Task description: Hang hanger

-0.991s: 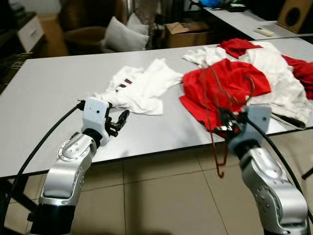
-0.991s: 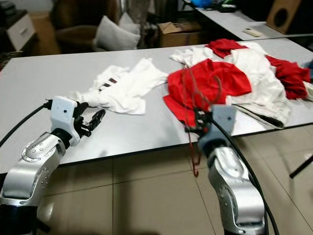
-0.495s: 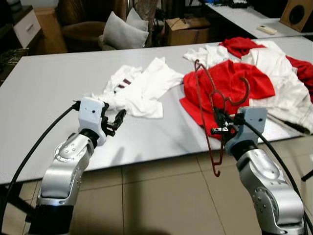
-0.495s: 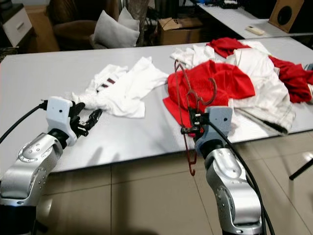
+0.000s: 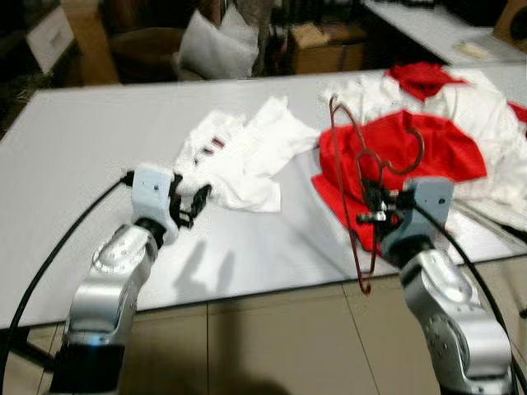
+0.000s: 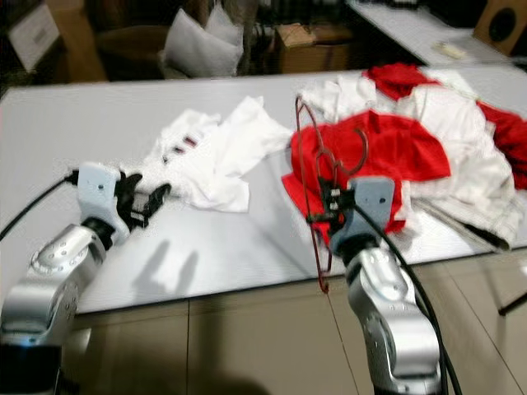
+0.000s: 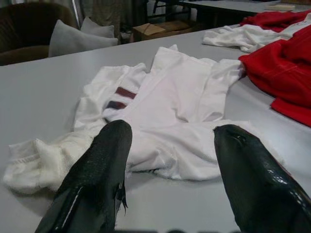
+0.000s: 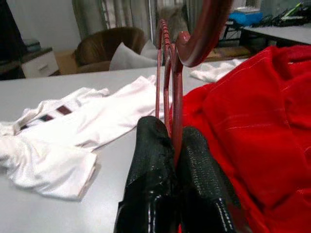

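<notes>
Right end effector [image 5: 372, 207] is pinched on the red hanger [image 5: 350, 177], fingers [image 8: 155, 160] pressed together around its wire near the neck. That grip keeps the hanger upright, hook curling toward the red shirt [image 5: 428, 148] and the frame's low end dangling past the worktop [image 5: 99, 148] edge, probably so the frame stays clear of the cloth while carried. Left end effector [image 5: 196, 202] hovers spread and empty just short of the white shirt [image 5: 247, 148], likely poised to take that garment. No rail is visible, so hanging looks some way off.
</notes>
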